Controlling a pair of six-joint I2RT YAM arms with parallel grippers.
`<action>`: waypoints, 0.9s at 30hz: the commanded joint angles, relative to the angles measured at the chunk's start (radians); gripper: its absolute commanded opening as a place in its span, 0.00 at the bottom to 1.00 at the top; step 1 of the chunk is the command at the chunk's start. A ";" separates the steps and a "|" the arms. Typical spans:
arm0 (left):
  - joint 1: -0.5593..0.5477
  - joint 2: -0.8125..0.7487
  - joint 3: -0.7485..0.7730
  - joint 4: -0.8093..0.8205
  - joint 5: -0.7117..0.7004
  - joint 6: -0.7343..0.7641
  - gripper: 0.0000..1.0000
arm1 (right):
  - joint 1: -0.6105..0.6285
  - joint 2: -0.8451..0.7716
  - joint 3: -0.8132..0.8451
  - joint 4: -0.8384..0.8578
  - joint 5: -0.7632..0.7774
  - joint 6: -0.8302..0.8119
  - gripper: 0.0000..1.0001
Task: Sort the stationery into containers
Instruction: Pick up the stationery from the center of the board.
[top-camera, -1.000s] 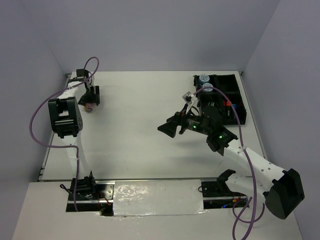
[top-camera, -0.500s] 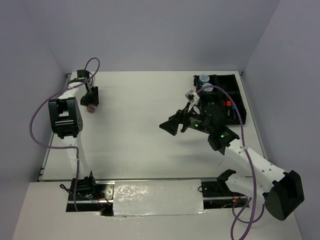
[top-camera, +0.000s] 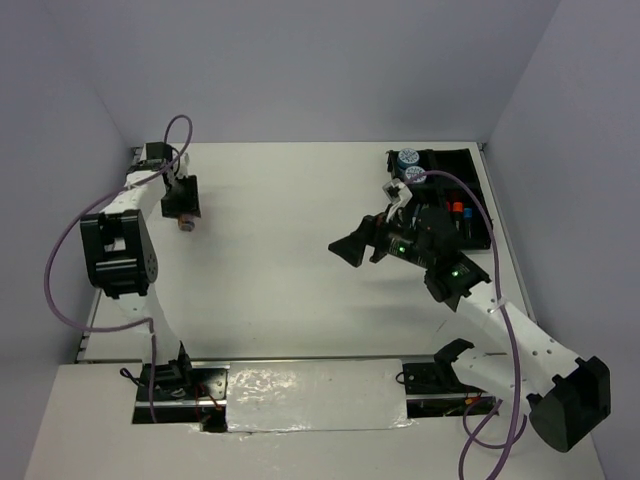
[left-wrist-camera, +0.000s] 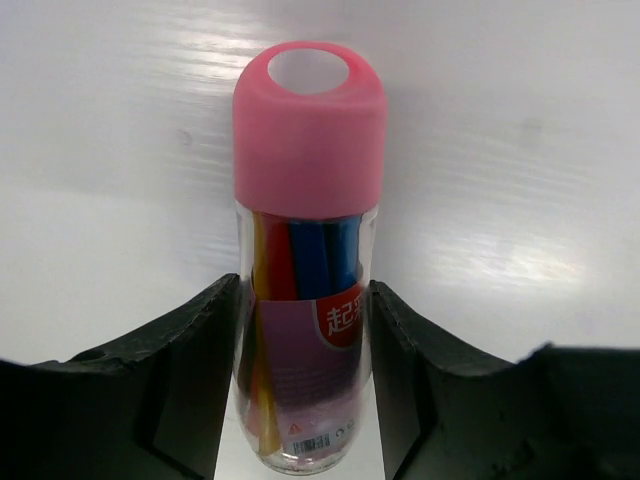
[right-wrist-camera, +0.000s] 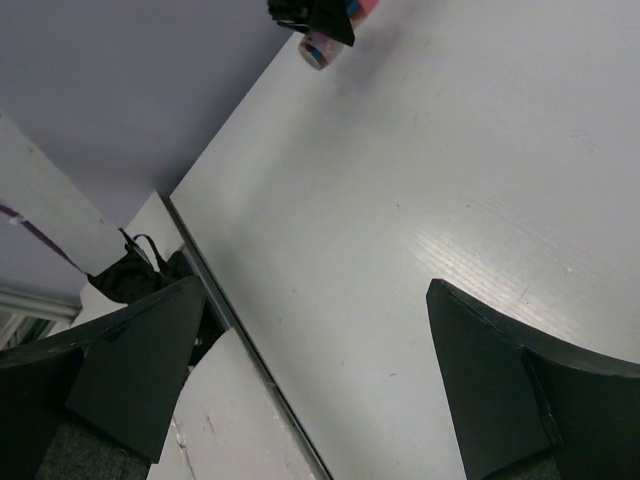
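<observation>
The left gripper (left-wrist-camera: 305, 295) is extended far left, clamped on the pink bottle (left-wrist-camera: 308, 140); the right gripper (right-wrist-camera: 315, 290) is held wide above the white table (top-camera: 270, 210), enclosed by grey walls (top-camera: 300, 70).

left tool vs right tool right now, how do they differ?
Left tool is shut on the pink-capped clear plastic bottle; right tool stands wide open, empty. Left tool is at the white table's far-left edge; right tool hangs mid-table. Both are black.
</observation>
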 joint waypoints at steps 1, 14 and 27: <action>-0.012 -0.234 -0.010 0.071 0.216 -0.054 0.00 | -0.020 -0.030 0.090 -0.046 0.017 -0.007 1.00; -0.375 -0.891 -0.464 0.730 0.870 -0.392 0.00 | 0.089 0.028 0.259 0.117 0.017 0.168 1.00; -0.745 -0.951 -0.616 1.102 0.758 -0.567 0.00 | 0.223 0.071 0.299 0.218 0.210 0.126 0.99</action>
